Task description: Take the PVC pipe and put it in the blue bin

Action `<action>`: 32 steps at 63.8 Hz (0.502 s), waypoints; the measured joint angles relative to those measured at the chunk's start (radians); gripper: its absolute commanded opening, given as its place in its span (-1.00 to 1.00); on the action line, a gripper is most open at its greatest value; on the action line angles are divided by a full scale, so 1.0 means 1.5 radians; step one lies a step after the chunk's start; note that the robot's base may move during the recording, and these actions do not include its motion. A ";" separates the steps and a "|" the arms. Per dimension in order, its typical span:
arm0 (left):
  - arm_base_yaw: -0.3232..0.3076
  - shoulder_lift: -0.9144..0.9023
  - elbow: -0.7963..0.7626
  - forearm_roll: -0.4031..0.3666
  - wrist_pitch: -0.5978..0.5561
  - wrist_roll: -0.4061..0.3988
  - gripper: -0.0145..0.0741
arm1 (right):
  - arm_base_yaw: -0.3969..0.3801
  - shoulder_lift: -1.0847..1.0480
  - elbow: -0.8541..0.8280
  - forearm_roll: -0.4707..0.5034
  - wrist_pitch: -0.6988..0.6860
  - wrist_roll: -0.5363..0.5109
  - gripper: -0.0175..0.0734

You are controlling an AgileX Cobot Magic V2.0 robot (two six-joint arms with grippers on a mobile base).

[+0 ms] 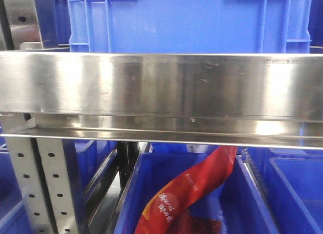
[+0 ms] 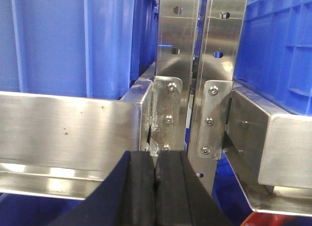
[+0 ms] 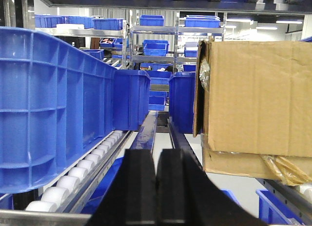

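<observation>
The left gripper is seen with fingers pressed together before a steel rack upright; the right gripper likewise, between a blue bin and a cardboard box.

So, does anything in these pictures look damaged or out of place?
Two things. The cardboard box on the right shelf looks worn: its left edge is torn and its bottom is crumpled. In the front view, a red printed bag hangs over the rim of the lower blue bin. No PVC pipe shows anywhere.
</observation>
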 measured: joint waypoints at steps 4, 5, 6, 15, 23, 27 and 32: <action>0.000 0.000 0.000 0.000 0.000 0.000 -0.92 | -0.001 0.000 0.000 0.000 0.000 0.000 -0.97; 0.000 0.000 0.000 0.000 0.000 0.000 -0.92 | -0.001 0.000 0.000 -0.002 0.000 0.000 -0.97; 0.000 0.000 0.000 0.000 0.000 0.000 -0.92 | -0.001 0.000 0.000 -0.002 0.000 0.000 -0.97; 0.000 0.000 0.000 0.000 0.000 0.000 -0.92 | -0.002 0.000 0.000 -0.002 0.000 0.000 -0.97; 0.000 0.000 0.000 0.000 0.000 0.000 -0.92 | -0.003 0.000 0.000 -0.002 0.000 0.000 -0.97; 0.000 0.000 0.000 0.000 0.000 0.000 -0.92 | -0.003 0.000 0.000 -0.002 0.000 0.000 -0.97; 0.000 0.000 0.000 0.000 0.000 0.000 -0.92 | -0.003 0.000 0.000 -0.002 0.000 0.000 -0.97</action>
